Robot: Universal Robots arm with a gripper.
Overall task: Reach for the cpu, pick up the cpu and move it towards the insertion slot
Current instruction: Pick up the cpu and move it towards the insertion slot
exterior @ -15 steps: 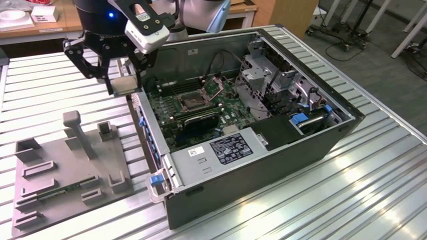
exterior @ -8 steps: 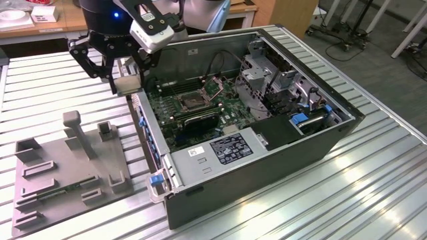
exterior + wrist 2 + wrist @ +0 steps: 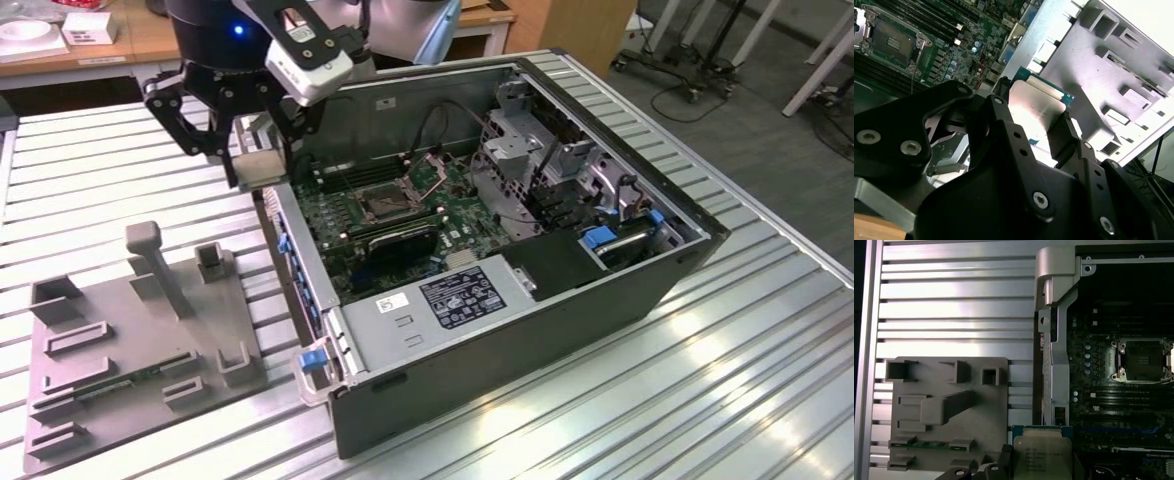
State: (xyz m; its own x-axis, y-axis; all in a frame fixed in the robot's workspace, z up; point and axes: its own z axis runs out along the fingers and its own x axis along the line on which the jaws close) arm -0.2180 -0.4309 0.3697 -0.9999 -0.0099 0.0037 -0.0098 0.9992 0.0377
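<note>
My gripper (image 3: 260,165) is shut on the cpu (image 3: 262,168), a flat silvery square with a thin green rim. It hangs over the computer case's wall on the exterior view's left, above the table. In both wrist views the cpu (image 3: 1036,107) (image 3: 1041,455) sits between the black fingers (image 3: 999,112). The insertion slot (image 3: 387,205) is a silver-framed square socket with a dark centre on the green board inside the case, some way to the exterior view's right of the cpu. Both wrist views show this slot (image 3: 891,42) (image 3: 1144,359) with its frame lifted open.
The open computer case (image 3: 534,330) lies on a ribbed metal table (image 3: 667,400). A grey plastic holder (image 3: 134,330) with upright posts and a narrow green circuit strip (image 3: 127,378) lies at the exterior view's left. Black memory slots (image 3: 939,25) run beside the socket.
</note>
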